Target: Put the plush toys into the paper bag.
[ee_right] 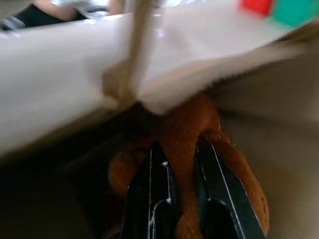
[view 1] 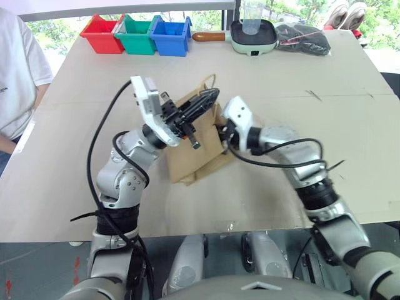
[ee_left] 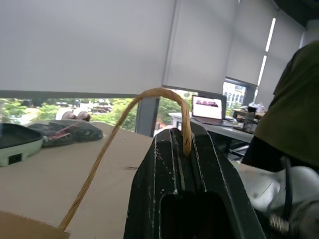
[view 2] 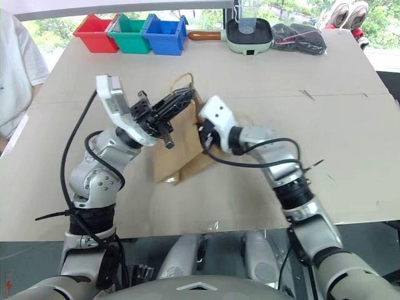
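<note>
Currently, item one: plain brown kraft paper bag, lying tilted on the pale bench, its mouth lifted by one tan twisted-paper loop handle.

Item two: left tool, fingers fully closed on that handle, raised and angled up toward the bag's top edge. The handle is best kept taut and high so the mouth is held wide.

Item three: right tool, fingers pinched nearly together on the fuzzy round orange-brown plush toy, reaching sideways into the bag's mouth. The toy is best carried well past the paper lip before release, lest it be caught on the edge.
</note>
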Tool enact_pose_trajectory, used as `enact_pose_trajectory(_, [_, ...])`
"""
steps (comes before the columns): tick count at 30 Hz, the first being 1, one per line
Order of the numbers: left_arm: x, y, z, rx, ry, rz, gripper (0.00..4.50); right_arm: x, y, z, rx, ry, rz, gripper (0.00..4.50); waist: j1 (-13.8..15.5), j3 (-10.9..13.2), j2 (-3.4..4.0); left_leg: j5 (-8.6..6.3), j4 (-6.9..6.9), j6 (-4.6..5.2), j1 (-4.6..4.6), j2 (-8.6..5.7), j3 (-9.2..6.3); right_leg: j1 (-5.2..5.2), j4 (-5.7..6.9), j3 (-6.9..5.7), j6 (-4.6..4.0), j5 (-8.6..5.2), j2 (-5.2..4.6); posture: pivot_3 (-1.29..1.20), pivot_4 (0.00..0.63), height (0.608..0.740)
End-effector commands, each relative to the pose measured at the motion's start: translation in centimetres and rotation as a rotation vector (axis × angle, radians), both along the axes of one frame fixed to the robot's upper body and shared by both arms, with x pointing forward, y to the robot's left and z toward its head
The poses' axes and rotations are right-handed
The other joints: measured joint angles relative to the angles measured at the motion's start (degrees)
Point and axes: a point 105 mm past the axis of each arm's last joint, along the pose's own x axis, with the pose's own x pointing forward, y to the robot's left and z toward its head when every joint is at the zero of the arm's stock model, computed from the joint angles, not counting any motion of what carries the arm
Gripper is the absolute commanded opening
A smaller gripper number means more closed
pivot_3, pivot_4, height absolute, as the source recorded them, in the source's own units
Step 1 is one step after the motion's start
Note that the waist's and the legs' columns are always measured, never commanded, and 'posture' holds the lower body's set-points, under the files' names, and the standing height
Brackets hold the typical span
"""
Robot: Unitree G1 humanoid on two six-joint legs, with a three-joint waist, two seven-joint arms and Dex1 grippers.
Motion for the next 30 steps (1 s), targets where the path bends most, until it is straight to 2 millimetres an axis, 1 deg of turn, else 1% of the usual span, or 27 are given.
enact_pose_trajectory(1, [0.1,0.4,0.9,0.006,-0.041,0.033,0.00,-1.4,0.7,0.2,0.009,-0.026,0.103,0.08,0.07,0.00,0.00,0.00,0.00,0.00,0.00,-0.01,-0.01,0.00,-0.01,0.00,0.00,0.00,-0.02,0.00,0.150,0.740])
enact_pose_trajectory(2, [0.1,0.7,0.8,0.011,-0.039,0.045,0.00,-2.3,0.8,0.4,0.023,-0.018,0.147,0.08,0.05,0.00,0.00,0.00,0.00,0.00,0.00,-0.02,-0.01,0.00,-0.01,0.00,0.00,0.00,-0.04,0.00,0.150,0.740])
enact_pose_trajectory(4, [0.2,1.2,0.7,0.026,-0.036,0.069,0.00,-3.0,0.4,0.3,0.023,-0.016,0.168,0.08,0.01,0.00,0.00,0.00,0.00,0.00,0.01,-0.02,-0.06,0.00,-0.01,-0.01,0.00,0.00,-0.04,0.00,0.150,0.740])
enact_pose_trajectory(9, [-0.1,1.8,0.8,0.037,-0.034,0.107,0.00,-1.5,-0.1,-0.4,0.044,-0.019,0.059,0.08,-0.20,0.00,0.00,0.00,-0.04,0.00,0.08,0.00,-0.11,0.00,0.03,0.02,0.00,0.00,-0.01,0.00,0.150,0.740])
enact_pose_trajectory(11, [-0.3,2.0,0.9,0.028,-0.022,0.130,0.00,-1.0,0.7,-1.5,0.038,-0.007,0.042,0.08,-0.19,0.00,0.00,0.00,-0.05,0.00,0.09,0.01,-0.10,0.00,0.03,0.03,0.00,0.00,0.01,0.00,0.150,0.740])
enact_pose_trajectory(12, [-0.4,2.1,0.9,0.025,-0.014,0.138,0.00,-0.9,1.2,-2.1,0.039,0.026,0.051,0.08,-0.24,0.00,0.00,0.00,-0.05,0.00,0.10,0.01,-0.10,0.00,0.04,0.03,0.00,0.00,0.01,0.00,0.150,0.740])
enact_pose_trajectory(13, [-0.6,2.3,0.9,0.028,-0.008,0.142,0.00,-0.6,1.6,-3.0,0.015,0.031,0.050,0.08,-0.28,0.00,0.00,0.00,-0.07,0.00,0.12,0.02,-0.09,0.00,0.04,0.06,0.00,0.00,0.01,0.00,0.150,0.740])
enact_pose_trajectory(14, [-0.7,2.3,0.9,0.032,-0.003,0.142,0.00,-0.8,1.8,-3.8,-0.021,0.023,0.078,0.71,-0.32,0.00,0.00,0.00,-0.08,0.00,0.13,0.02,-0.08,0.00,0.04,0.07,0.00,0.00,0.01,0.00,0.150,0.740])
enact_pose_trajectory(15, [-0.8,2.4,0.8,0.038,0.001,0.144,0.00,-1.0,1.9,-4.3,-0.042,0.012,0.102,0.98,-0.30,0.00,0.00,0.00,-0.09,0.00,0.16,0.02,-0.06,0.01,0.04,0.09,0.00,0.00,0.01,0.00,0.150,0.740])
enact_pose_trajectory(17, [-0.8,3.0,0.7,0.058,0.005,0.166,0.00,-0.5,1.8,-3.2,0.007,-0.010,0.067,1.95,-0.24,0.00,0.00,0.00,-0.10,0.00,0.17,0.02,-0.05,0.01,0.04,0.09,0.00,0.00,0.01,0.00,0.150,0.740])
enact_pose_trajectory(18, [-0.4,3.7,0.6,0.065,0.011,0.198,0.00,-0.1,1.3,-2.4,0.037,-0.034,0.028,2.41,-0.28,0.00,0.00,0.00,-0.10,0.00,0.17,0.02,-0.06,0.01,0.04,0.09,0.00,0.00,0.01,0.00,0.150,0.740])
enact_pose_trajectory(19, [-0.2,4.3,0.5,0.067,0.007,0.232,0.00,0.1,0.4,-1.6,0.069,-0.034,-0.011,2.89,-0.26,0.00,0.00,0.00,-0.11,0.00,0.17,0.03,-0.07,0.00,0.04,0.11,0.00,0.00,0.01,0.00,0.150,0.740])
enact_pose_trajectory(21, [0.1,5.1,0.3,0.072,-0.002,0.270,0.00,-0.1,-1.4,-0.7,0.101,-0.020,-0.059,2.89,-0.12,0.00,0.00,0.00,-0.14,-0.01,0.17,0.03,-0.13,0.00,0.04,0.08,-0.01,0.00,0.01,0.00,0.150,0.740])
enact_pose_trajectory(23, [0.4,6.1,0.4,0.058,-0.003,0.304,0.00,-1.0,-3.3,-0.7,0.067,-0.045,-0.092,2.89,0.25,0.00,0.00,0.00,-0.15,-0.01,0.12,0.01,-0.17,-0.01,0.00,0.07,0.00,0.00,-0.04,0.00,0.150,0.740])
enact_pose_trajectory(25, [0.5,6.6,0.6,0.034,-0.005,0.317,0.00,-1.7,-4.9,-0.5,0.055,-0.051,-0.139,2.89,0.47,0.00,0.00,0.00,-0.13,0.00,0.09,-0.05,-0.16,0.00,-0.04,0.06,0.00,0.00,-0.12,0.00,0.150,0.740])
enact_pose_trajectory(27, [0.6,6.6,1.1,0.002,-0.016,0.306,0.00,-2.0,-6.2,0.0,0.064,-0.054,-0.196,2.89,0.44,0.00,0.00,0.00,-0.13,0.00,0.09,-0.07,-0.14,0.00,-0.04,0.07,0.01,0.00,-0.14,0.00,0.150,0.740])
enact_pose_trajectory(30, [0.9,6.1,1.8,-0.054,-0.051,0.278,0.00,-1.8,-9.4,0.8,0.090,-0.036,-0.365,2.89,0.52,-0.01,-0.03,0.00,-0.12,-0.01,0.08,-0.06,-0.09,0.00,0.00,0.01,0.01,0.00,-0.09,0.00,0.150,0.740])
